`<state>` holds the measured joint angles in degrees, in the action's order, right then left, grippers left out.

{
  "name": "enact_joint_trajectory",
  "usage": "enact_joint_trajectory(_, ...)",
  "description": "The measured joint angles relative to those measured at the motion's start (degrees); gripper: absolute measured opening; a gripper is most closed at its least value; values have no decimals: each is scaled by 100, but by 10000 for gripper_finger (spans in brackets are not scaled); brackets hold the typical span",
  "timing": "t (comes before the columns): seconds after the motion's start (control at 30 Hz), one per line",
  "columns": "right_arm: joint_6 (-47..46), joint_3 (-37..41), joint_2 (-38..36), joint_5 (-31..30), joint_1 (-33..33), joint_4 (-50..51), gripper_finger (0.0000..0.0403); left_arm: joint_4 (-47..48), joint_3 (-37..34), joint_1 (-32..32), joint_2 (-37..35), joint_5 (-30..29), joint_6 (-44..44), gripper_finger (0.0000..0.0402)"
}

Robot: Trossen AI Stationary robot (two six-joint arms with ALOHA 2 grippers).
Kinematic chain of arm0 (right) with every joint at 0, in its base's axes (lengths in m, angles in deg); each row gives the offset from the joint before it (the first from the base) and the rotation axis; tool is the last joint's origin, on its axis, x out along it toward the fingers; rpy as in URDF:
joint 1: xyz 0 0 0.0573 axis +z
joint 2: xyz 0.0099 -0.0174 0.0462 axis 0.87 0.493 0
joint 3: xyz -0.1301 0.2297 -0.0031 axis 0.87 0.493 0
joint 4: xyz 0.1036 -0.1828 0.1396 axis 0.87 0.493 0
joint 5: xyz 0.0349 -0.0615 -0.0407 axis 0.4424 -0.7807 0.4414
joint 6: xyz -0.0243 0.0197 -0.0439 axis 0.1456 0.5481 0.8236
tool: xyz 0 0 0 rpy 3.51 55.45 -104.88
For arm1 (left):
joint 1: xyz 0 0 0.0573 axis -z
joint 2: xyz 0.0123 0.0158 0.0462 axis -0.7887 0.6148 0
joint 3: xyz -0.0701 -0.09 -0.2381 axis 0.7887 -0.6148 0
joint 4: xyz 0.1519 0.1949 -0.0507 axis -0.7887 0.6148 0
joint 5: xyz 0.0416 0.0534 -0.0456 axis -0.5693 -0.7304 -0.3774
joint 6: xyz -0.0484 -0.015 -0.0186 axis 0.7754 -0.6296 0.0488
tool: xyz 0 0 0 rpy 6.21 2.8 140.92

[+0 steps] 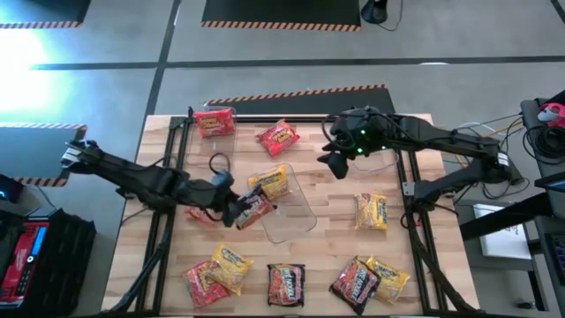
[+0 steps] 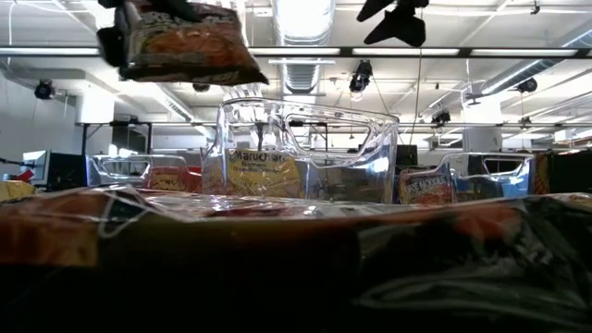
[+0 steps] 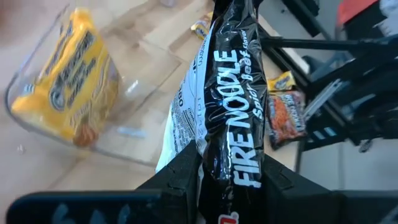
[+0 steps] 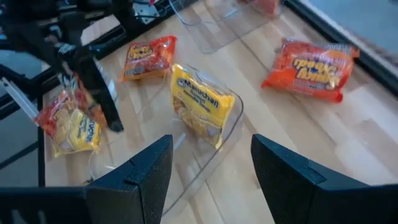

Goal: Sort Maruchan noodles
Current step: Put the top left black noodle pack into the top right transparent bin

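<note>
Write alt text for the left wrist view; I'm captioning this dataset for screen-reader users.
The left gripper grips a black Fire Noodle packet between its dark jaws, held lengthwise above the wooden table. Beside it a clear plastic bin holds one yellow packet, and more packets lie farther off near the black frame.

A clear plastic bin (image 1: 296, 212) lies at the centre of the wooden table (image 1: 335, 203). A second clear bin (image 4: 230, 22) sits farther back on the table. Beyond the bin, black-and-orange hazard tape (image 1: 296, 93) edges the floor.
</note>
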<state>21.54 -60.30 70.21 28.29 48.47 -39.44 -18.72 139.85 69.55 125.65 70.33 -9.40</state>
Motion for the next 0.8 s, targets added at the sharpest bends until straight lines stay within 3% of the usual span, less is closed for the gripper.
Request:
enact_joint_trajectory(0.23,-336,-44,250,159,-2,37,206,157,492,-97,701,7,-300,76)
enact_joint_trajectory(0.47,-764,-317,482,171,-2,-4,206,-138,621,-408,934,338,-975,76)
enact_joint_trajectory(0.8,-1678,-678,962,161,-2,16,206,-807,621,-1391,1014,1475,-1970,76)
